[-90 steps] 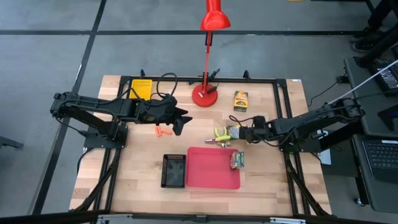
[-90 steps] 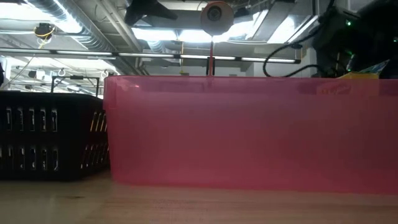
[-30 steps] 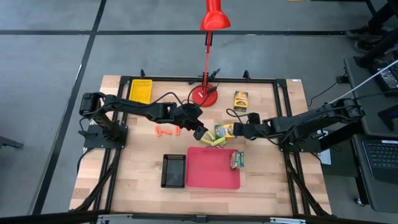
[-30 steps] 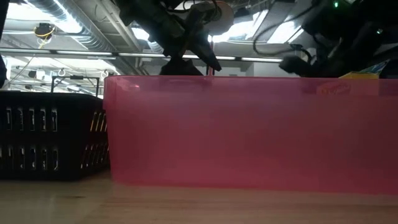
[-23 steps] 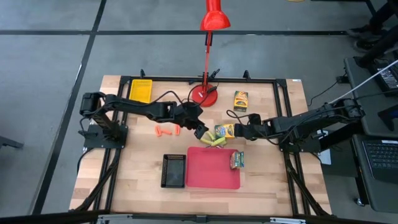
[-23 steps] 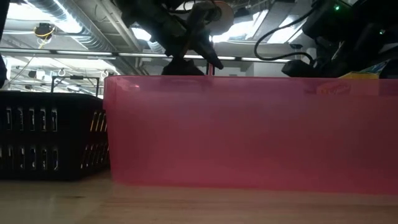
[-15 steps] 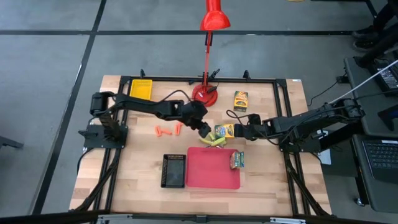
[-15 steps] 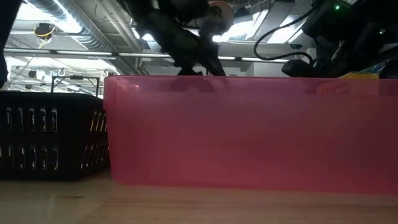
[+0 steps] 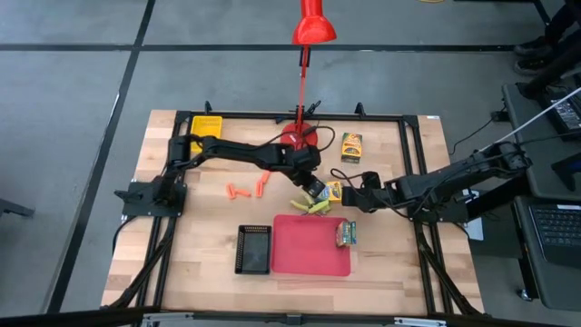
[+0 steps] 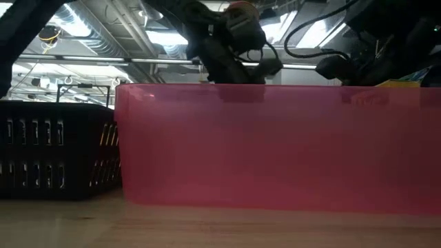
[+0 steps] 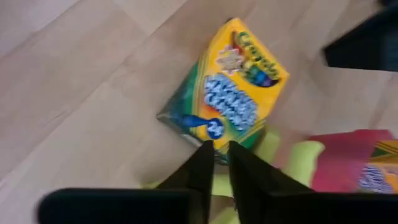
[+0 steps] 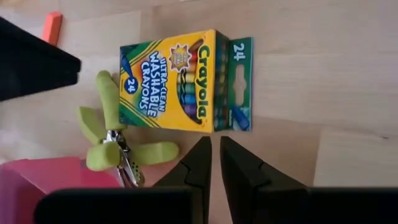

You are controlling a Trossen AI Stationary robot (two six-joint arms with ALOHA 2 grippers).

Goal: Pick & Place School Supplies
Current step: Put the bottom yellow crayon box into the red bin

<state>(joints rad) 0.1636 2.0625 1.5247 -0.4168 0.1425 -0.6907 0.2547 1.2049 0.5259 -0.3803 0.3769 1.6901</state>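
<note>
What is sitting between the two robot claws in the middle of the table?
A crayon box lies flat between the left claw and the right claw, seen in the high view and in both wrist views.

Left arm stretched far across the table toward centre, left gripper angled down, fingers nearly closed with just a thin gap, nothing between them. Right arm reaches in from the right edge, right gripper low, fingers likewise close together and empty.
</note>
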